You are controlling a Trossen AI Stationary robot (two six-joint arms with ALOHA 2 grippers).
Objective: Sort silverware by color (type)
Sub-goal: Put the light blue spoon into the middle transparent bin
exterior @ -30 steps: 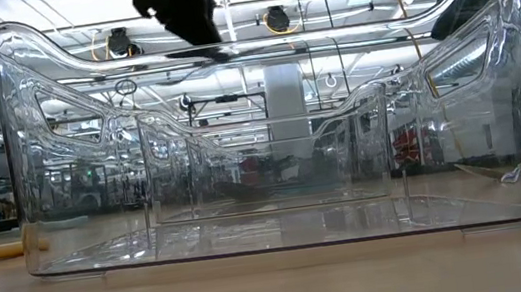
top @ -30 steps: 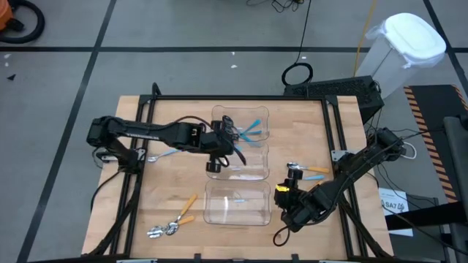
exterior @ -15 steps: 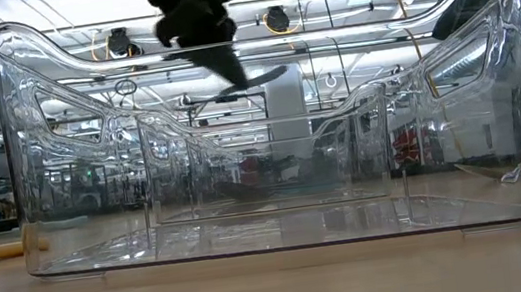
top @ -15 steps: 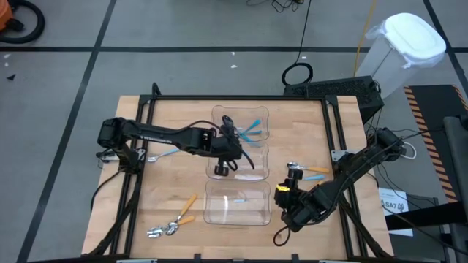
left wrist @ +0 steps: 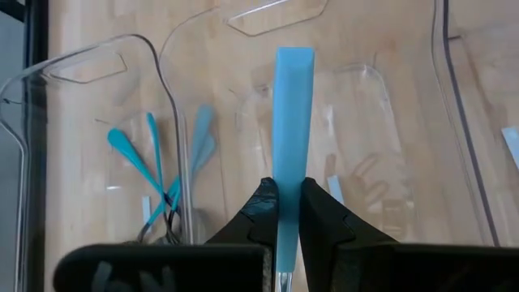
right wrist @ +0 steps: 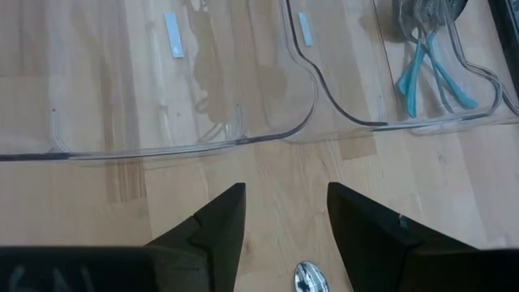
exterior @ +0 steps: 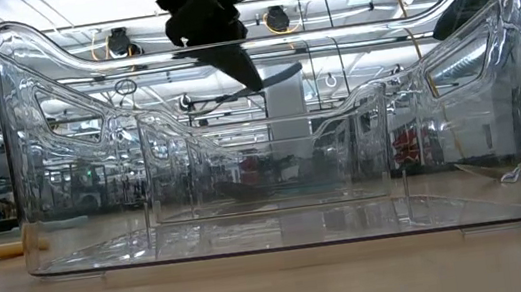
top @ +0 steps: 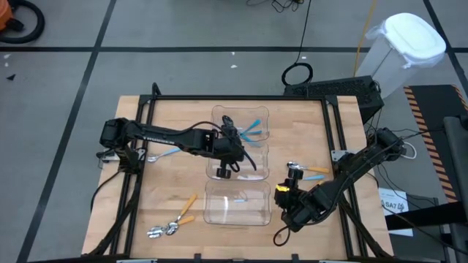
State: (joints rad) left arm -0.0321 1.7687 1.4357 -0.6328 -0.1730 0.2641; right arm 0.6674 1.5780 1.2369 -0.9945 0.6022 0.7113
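- The room is a wide hall with a grey floor crossed by dark tape lines; a white lidded bin [top: 411, 40] stands off past the far right corner of my pale wooden surface [top: 168, 179], which sits inside a black frame.
- Readable writing: only a white tag [top: 395, 205] near my right arm, its letters too small to make out.
- Count: 3 clear plastic bins in a row down the middle: far bin [top: 240, 124], middle bin [top: 252, 166], near bin [top: 238, 202].
- Blue-handled spoons [left wrist: 162, 174] lie bunched in the far bin; I cannot count them exactly.
- My left pincer [left wrist: 288, 212] is clamped on 1 light-blue spoon handle [left wrist: 293, 122], flat and smooth, held above the middle bin.
- 1 blue spoon [top: 162, 154] lies on the surface left of the bins.
- Orange-handled spoons [top: 175, 217] with shiny bowls lie at the near left; more spoons [top: 313, 173], orange and blue, lie right of the bins.
- My right pincer [right wrist: 280, 219] stands open and empty above the surface at the near right, just over a shiny spoon bowl [right wrist: 309, 277].
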